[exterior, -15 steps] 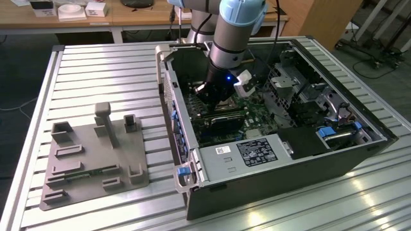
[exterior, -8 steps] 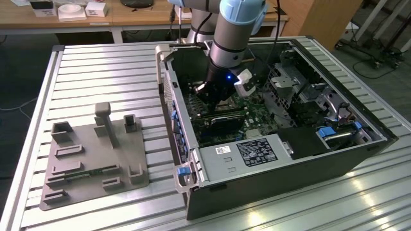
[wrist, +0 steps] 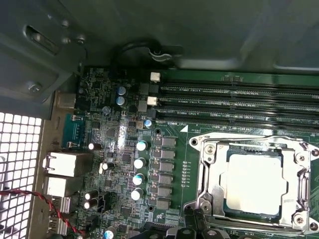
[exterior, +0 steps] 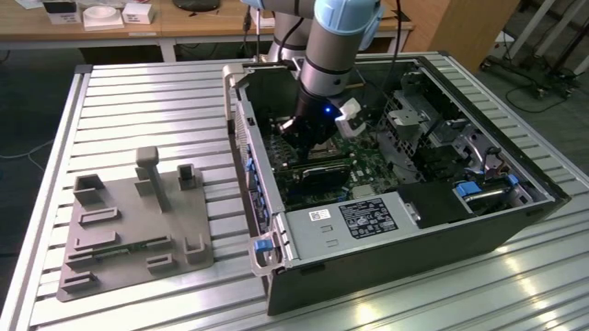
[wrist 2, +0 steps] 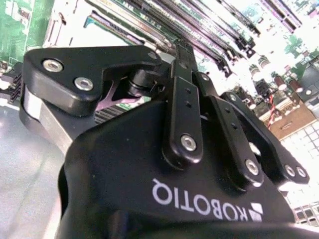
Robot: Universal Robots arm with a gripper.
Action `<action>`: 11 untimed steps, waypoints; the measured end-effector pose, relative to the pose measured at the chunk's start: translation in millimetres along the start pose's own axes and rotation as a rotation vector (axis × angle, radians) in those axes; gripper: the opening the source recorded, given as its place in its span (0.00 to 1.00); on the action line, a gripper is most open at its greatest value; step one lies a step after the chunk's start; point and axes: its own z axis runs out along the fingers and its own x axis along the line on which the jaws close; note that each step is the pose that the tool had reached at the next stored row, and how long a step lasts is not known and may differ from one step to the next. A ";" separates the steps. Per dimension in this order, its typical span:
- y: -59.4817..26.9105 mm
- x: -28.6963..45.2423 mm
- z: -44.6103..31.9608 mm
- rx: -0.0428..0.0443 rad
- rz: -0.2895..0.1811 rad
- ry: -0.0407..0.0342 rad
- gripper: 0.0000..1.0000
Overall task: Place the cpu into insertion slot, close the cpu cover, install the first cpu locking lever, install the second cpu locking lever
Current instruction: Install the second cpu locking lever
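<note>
The cpu (wrist: pixel 256 183) is seated in the insertion slot (wrist: pixel 234 211), framed by the cpu cover (wrist: pixel 211 191) lowered to retain it; the tool (exterior: pixel 308 134) hangs above, its fingers shut.

The arm (exterior: pixel 333 41) reaches steeply downward, its black pincer (exterior: pixel 308 131) pointing down with fingers (wrist 2: pixel 183 94) drawn together.
</note>
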 end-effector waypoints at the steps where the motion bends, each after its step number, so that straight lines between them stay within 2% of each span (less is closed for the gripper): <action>1: 0.2 0.2 0.1 -0.0006 -0.001 -0.0001 0.11; 11: 1.0 1.6 1.2 -0.0088 -0.016 0.0000 0.11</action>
